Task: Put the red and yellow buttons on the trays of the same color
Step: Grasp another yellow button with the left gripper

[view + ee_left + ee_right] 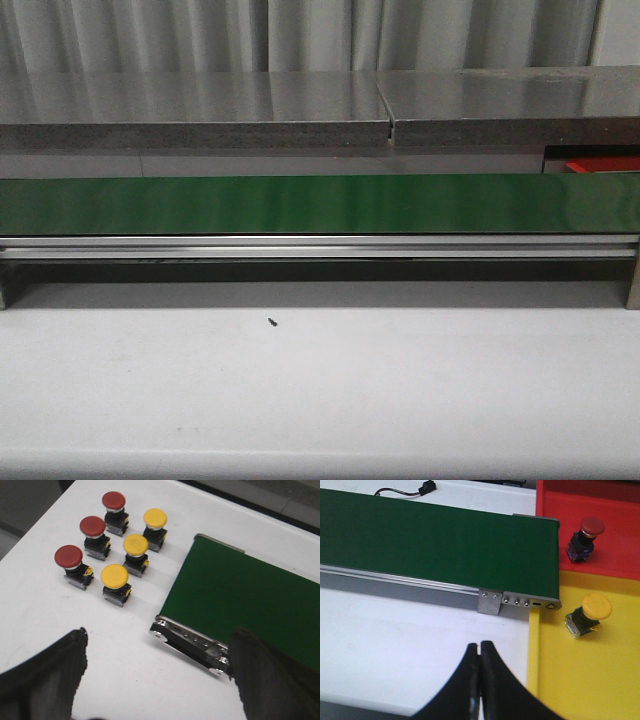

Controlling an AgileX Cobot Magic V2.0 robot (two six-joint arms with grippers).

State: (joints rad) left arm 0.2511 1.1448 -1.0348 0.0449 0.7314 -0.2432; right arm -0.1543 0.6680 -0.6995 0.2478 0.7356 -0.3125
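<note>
In the left wrist view, three red buttons point(93, 526) and three yellow buttons point(136, 544) stand in two rows on the white table, beside the end of the green belt point(240, 595). My left gripper point(160, 632) hangs open above the table, short of them, with nothing between its fingers point(50, 675). The right wrist view has a red tray point(615, 555) holding one red button point(586, 535) and a yellow tray point(590, 675) holding one yellow button point(587, 614). My right gripper point(480, 646) is shut and empty over the table, beside the yellow tray's rim.
The green conveyor belt point(320, 203) runs across the front view on a metal frame point(320, 247); neither arm shows there. A strip of the red tray point(605, 163) shows at its right end. A small black speck point(272, 322) lies on the white table. A black cable plug point(426, 487) lies behind the belt.
</note>
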